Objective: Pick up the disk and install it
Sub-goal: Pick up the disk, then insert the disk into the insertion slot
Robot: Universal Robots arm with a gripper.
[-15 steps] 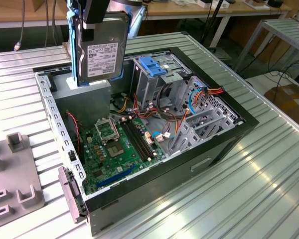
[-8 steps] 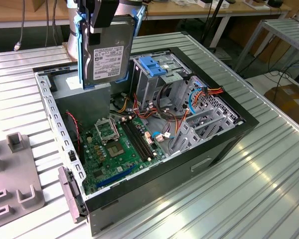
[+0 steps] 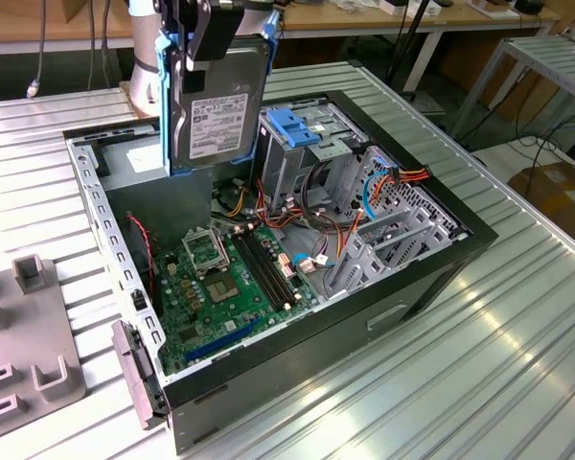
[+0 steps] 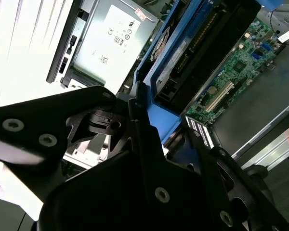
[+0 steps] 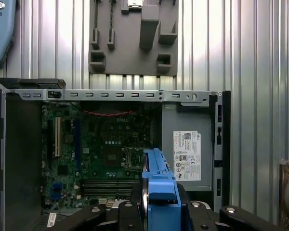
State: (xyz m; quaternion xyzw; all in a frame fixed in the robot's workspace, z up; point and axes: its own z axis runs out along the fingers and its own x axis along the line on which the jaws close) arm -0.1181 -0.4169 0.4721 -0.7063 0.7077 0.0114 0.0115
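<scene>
The disk (image 3: pixel 216 110), a silver-grey drive with a white label and blue side rails, hangs upright above the back of the open computer case (image 3: pixel 431 278). My gripper (image 3: pixel 206 43) is shut on its upper edge. In the first wrist view the disk's blue rail (image 5: pixel 159 190) shows edge-on between the black fingers, over the motherboard (image 5: pixel 101 154). The second wrist view has the disk (image 4: pixel 183 53) running away from the gripper, tilted above the case interior.
Inside the case stand a metal drive cage with a blue latch (image 3: pixel 292 125), loose coloured cables (image 3: pixel 307 225) and a grey power-supply box with a white label (image 5: pixel 187 155). A grey fixture (image 3: pixel 29 335) lies on the ribbed metal table at the exterior view's left.
</scene>
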